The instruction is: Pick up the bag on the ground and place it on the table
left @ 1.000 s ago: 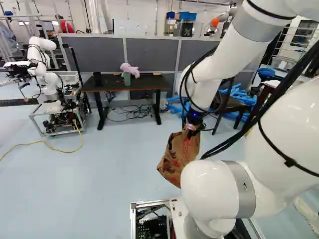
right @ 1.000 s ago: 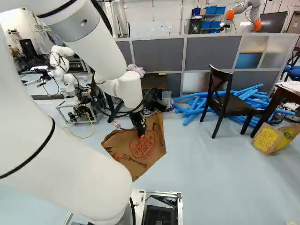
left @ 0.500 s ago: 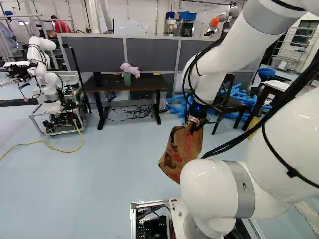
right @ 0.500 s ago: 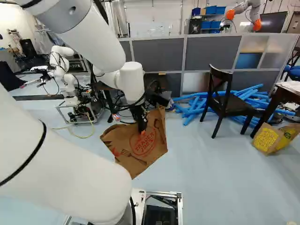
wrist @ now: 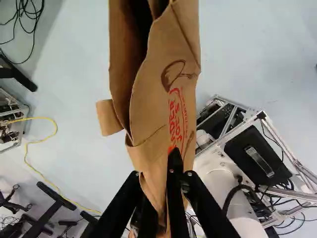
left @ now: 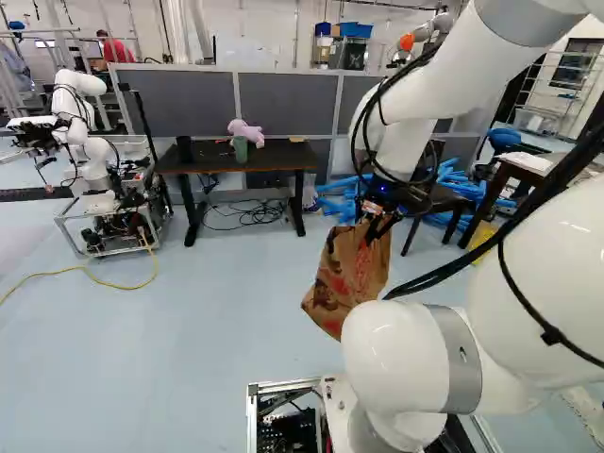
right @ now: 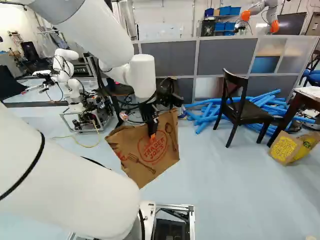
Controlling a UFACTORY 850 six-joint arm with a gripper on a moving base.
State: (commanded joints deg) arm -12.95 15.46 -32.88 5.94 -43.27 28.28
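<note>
The gripper (right: 152,131) shows in the right base view at the top edge of the brown paper bag (right: 145,152). Its two fingers pinch the paper from both sides, and the bag hangs tilted above the floor. Seen from the wrist, the gripper (wrist: 171,171) is shut on the bag (wrist: 163,94), whose folded side stretches ahead of the fingers. The dark table (left: 274,156) stands farther ahead, by the grey partition in the left base view.
On the table are a purple plush toy (left: 245,130) and a green cup (left: 240,149). Another robot (left: 80,123) stands left of it. A black chair (right: 242,112), blue tubes (right: 205,112) and a yellow-printed bag (right: 286,149) are at the right.
The arm has shifted slightly, carrying the held bag a little up and to the right in the left base view. The base has not moved.
</note>
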